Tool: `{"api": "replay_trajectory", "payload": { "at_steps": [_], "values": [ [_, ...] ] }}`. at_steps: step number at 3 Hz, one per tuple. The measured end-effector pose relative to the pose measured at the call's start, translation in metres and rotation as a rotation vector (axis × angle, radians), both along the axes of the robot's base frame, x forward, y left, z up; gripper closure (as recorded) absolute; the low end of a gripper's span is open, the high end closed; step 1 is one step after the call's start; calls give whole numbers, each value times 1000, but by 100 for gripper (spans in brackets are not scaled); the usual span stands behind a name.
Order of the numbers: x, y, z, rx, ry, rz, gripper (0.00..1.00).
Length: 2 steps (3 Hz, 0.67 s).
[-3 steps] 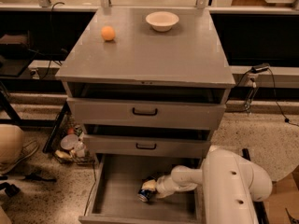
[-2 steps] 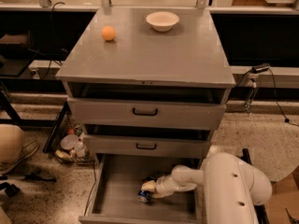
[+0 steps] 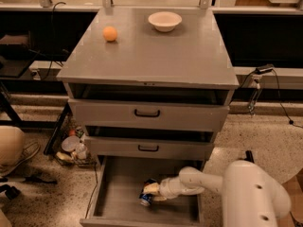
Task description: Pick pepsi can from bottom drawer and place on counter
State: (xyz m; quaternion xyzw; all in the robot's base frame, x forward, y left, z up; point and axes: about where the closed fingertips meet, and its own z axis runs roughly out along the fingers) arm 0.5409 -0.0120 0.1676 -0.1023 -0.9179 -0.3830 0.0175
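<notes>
speckled floor surrounds a grey cabinet (image 3: 149,115) with its bottom drawer (image 3: 118,195) pulled out. inside, the gripper (image 3: 150,194) clasps the pepsi can (image 3: 145,200), tilted on the drawer floor. an orange ball (image 3: 110,33) and white bowl (image 3: 164,21) sit on the counter (image 3: 156,56).

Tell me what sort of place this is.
Probably a robot test lab, not a home: a grey cabinet stands on a speckled floor, loose cables hang at the right, and the gripper is down in the bottom drawer at the pepsi can.
</notes>
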Motion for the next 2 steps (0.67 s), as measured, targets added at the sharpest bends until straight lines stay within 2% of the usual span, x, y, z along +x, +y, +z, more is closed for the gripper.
{"api": "replay_trajectory", "payload": {
  "at_steps": [1, 2],
  "values": [
    [-8, -27, 44, 78, -77, -17, 100],
    [-18, -74, 91, 138, -175, -47, 100]
  ]
}}
